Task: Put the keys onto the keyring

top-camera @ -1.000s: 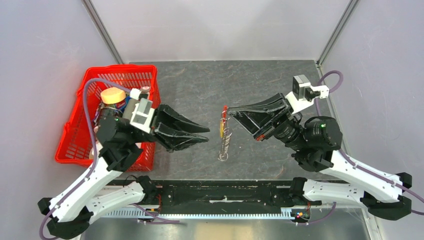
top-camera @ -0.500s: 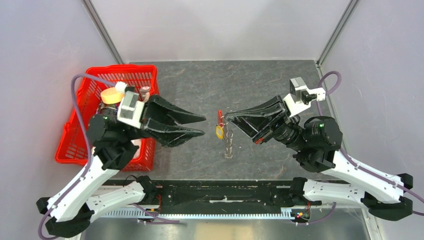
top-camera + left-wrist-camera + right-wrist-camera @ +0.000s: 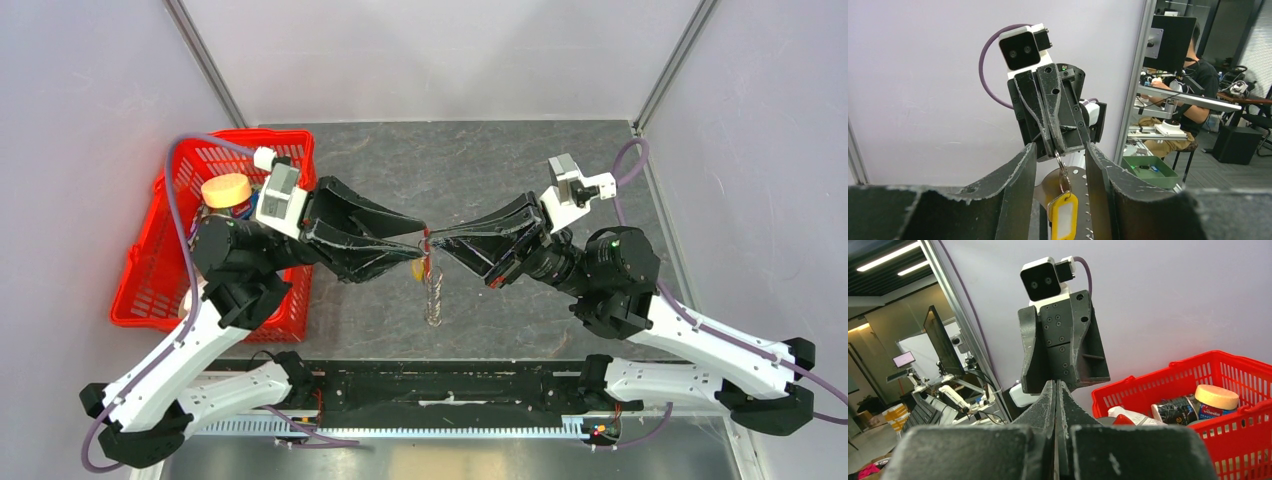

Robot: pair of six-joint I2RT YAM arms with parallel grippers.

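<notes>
Two grippers meet tip to tip above the middle of the table [image 3: 520,170]. We see the right gripper [image 3: 1055,386] pressed fully shut, its tips pinching the top of the keyring [image 3: 1062,175]. The keyring hangs straight down from that pinch. A yellow tag [image 3: 1063,218] dangles just under the ring, and the silvery chain [image 3: 433,298] runs on below it. We cannot tell whether its lower end touches the table. From above, a small red piece [image 3: 427,238] shows right at the pinch. Whether a key hangs among the links is too small for us to tell. The left gripper [image 3: 421,246] stands partly open and has hold of nothing. Its fingers [image 3: 1015,172] sit one on each side of the hanging ring, with a gap showing on both sides. At the table's left edge, beside the left arm, stands a red basket [image 3: 140,300]. Inside it we make out a jar with a pale orange lid [image 3: 226,189].
</notes>
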